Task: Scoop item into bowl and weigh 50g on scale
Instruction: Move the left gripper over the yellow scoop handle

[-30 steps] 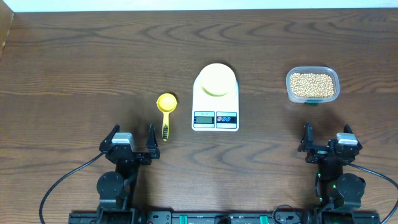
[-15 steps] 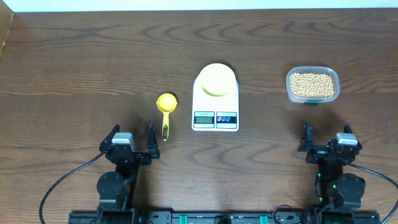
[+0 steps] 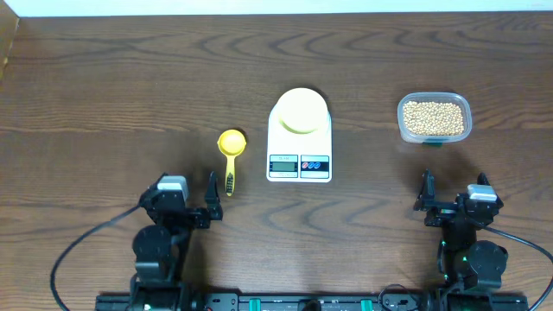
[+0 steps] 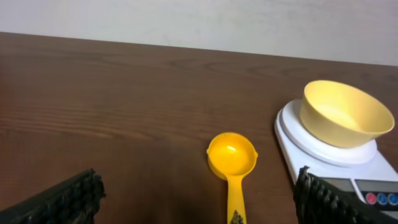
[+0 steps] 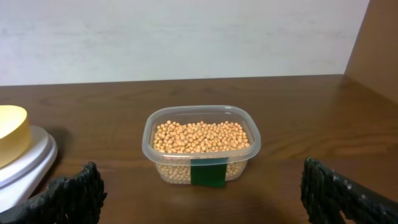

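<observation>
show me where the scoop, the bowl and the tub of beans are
scoop point(image 4: 231, 154), left wrist view, on the inside of its round cup
bowl point(image 4: 347, 111), left wrist view, on its inner wall
clear tub point(image 5: 174, 169), right wrist view, on its front wall, left of the green label

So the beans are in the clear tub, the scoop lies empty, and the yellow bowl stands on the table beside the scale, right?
Not quite: the yellow bowl stands on the scale, not beside it on the table; the left wrist view shows this. The beans are in the clear tub and the scoop lies empty.
</observation>
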You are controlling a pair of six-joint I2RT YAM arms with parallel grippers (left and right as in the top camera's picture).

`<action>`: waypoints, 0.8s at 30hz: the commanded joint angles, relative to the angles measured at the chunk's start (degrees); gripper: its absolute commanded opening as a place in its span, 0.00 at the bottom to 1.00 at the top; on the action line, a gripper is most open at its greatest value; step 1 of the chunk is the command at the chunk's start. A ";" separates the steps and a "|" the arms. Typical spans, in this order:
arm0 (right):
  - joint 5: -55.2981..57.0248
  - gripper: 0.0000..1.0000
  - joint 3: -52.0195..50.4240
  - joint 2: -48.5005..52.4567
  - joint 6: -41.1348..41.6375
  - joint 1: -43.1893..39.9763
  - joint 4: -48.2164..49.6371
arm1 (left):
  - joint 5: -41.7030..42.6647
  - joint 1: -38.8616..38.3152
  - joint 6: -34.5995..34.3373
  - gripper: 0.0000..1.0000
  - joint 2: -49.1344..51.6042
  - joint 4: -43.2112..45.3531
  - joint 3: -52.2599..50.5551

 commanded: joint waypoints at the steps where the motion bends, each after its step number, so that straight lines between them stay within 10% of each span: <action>1: -0.39 0.99 -0.04 -0.35 -0.85 -0.44 -0.26 | 0.85 0.31 0.57 1.00 7.50 0.04 7.23; 24: -0.39 0.99 -0.04 -0.35 -0.85 -0.44 -0.26 | 0.96 0.31 7.91 1.00 52.81 -40.37 57.31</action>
